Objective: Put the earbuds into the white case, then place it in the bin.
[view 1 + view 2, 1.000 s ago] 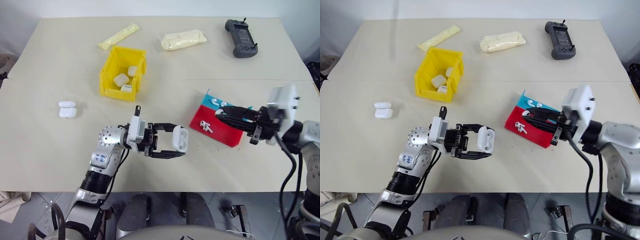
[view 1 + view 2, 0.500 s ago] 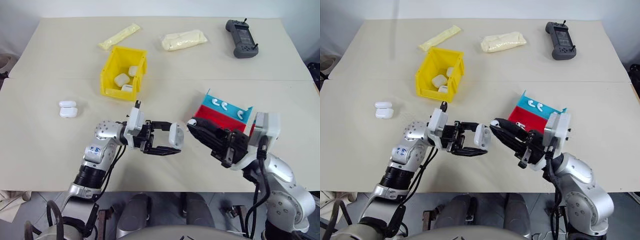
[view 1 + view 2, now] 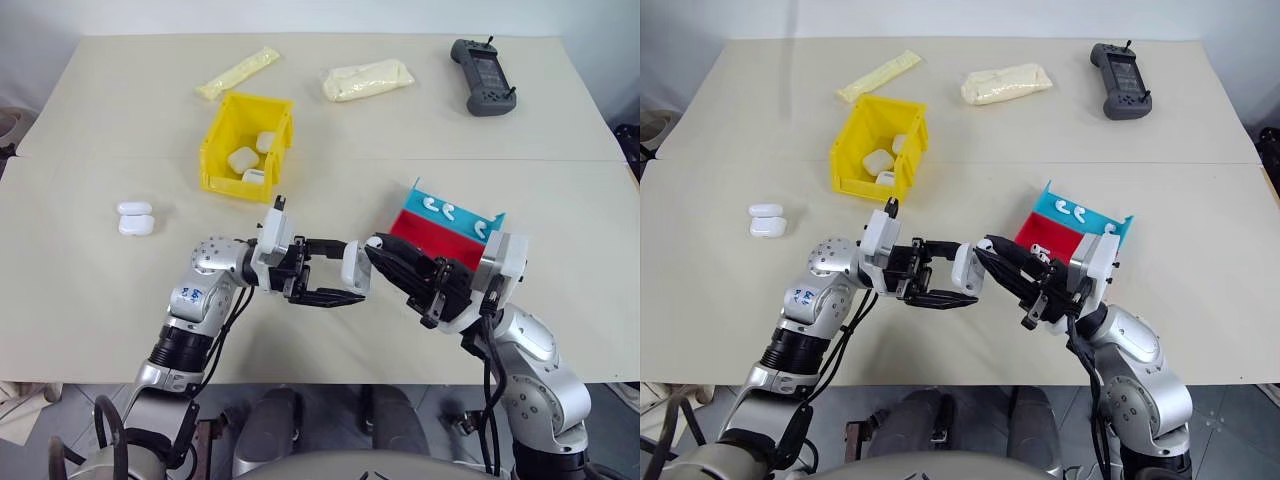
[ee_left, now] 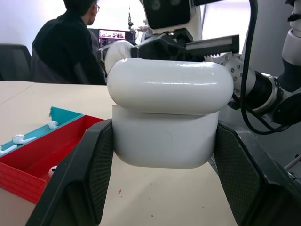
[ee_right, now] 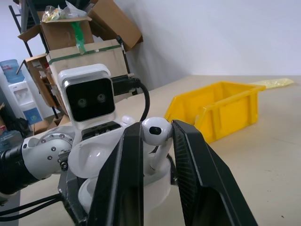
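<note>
Your left gripper (image 3: 332,272) is clamped on the white case (image 3: 355,268), lid open, held above the near middle of the table (image 3: 100,290). Your right gripper (image 5: 157,136) pinches one earbud (image 5: 156,130) right over the open case. More earbuds (image 3: 440,207) lie in the red and blue tray (image 3: 445,232) at right. The bin (image 3: 222,150) sits far left, cases inside.

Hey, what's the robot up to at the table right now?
It is loading earbuds into a charging case. The left gripper holds a white case above the table, lid flipped open. The right gripper pinches one earbud and has it right at the case opening. More earbuds lie in the red and blue tray, and the yellow bin already holds several cases.
</note>
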Robot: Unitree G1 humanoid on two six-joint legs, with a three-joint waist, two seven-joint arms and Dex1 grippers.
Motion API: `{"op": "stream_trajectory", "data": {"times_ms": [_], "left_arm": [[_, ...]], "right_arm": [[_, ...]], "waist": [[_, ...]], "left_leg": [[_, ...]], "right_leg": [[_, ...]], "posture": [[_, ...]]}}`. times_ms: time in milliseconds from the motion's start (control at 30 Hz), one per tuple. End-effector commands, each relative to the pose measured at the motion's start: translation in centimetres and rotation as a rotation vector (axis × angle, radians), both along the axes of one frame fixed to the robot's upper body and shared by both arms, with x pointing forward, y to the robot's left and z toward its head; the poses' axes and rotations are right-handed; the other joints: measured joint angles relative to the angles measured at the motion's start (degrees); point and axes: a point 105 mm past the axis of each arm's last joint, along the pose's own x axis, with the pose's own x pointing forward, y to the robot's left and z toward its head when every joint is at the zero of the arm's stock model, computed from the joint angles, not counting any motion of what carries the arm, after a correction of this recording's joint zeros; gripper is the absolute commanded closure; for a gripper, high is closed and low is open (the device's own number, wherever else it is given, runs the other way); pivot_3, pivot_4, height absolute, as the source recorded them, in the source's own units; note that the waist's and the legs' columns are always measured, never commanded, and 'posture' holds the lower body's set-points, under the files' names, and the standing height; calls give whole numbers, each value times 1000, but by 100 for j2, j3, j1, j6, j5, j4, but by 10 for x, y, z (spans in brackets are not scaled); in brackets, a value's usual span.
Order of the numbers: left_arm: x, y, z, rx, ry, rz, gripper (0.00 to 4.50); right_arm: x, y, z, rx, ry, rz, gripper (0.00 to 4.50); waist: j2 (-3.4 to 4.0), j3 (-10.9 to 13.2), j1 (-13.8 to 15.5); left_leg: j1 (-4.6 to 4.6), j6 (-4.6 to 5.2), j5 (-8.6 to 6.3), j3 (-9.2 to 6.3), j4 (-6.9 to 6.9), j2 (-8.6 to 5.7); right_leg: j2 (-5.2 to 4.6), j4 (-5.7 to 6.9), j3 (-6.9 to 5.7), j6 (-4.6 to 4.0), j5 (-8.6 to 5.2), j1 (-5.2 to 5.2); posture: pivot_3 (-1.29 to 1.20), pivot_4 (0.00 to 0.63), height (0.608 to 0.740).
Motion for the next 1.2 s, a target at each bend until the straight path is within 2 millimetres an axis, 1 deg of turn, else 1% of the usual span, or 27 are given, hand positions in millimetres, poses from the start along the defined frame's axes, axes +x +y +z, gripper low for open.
{"op": "stream_trajectory", "data": {"times_ms": [33,300,400,533,667,833,900,1000,1067,1200], "left_arm": [[-3,-5,14,-33,-58,-20,1709],[-3,-8,17,-53,-64,-28,1709],[-4,-8,18,-67,-61,-30,1709],[-2,-8,19,-82,-62,-19,1709],[1,-8,20,-96,-66,-10,1709],[2,-11,20,-110,-72,-5,1709],[1,-11,20,-113,-74,-5,1709],[1,-13,19,-117,-75,-7,1709],[1,-13,18,-117,-76,-8,1709],[2,-13,15,-102,-77,-1,1709]], "right_arm": [[-1,1,-1,-4,-19,4,3965],[4,3,-10,-50,-41,-2,3965],[6,1,-15,-107,-68,-5,3965],[3,-2,-26,-262,-111,61,3965],[4,-8,-20,-274,-123,84,3965],[7,-12,-11,-275,-93,123,3965],[8,-11,-7,-273,-82,136,3208],[8,-12,-1,-273,-76,154,2321],[9,-12,6,-279,-93,152,1587],[9,-23,20,-310,-126,104,237]], "waist": [[0,0,0],[0,0,2],[0,0,2],[0,0,3],[-1,0,5],[-1,1,8],[-2,1,8],[-2,1,10],[-2,1,11],[-2,1,22]], "left_leg": [[0,0,0,0,0,0],[0,0,0,0,0,0],[0,0,0,1,0,0],[0,0,0,1,1,-1],[0,1,0,2,0,1],[0,1,0,1,2,4],[0,1,0,1,1,4],[-1,0,0,0,2,4],[-1,1,0,0,2,4],[-2,0,0,-1,2,4]], "right_leg": [[0,1,0,0,0,0],[0,0,0,0,0,0],[0,0,0,0,0,0],[0,-1,0,0,0,0],[1,-1,-1,0,0,1],[0,-3,-1,0,0,2],[0,-3,-1,0,0,2],[0,-3,-1,0,0,2],[0,-4,-1,0,0,2],[-1,-5,-2,0,0,2]], "posture": [[0,150,740],[0,150,740],[0,150,740],[0,150,740],[0,150,740],[0,150,740],[0,150,740],[0,150,740],[0,150,740],[0,150,740]]}}
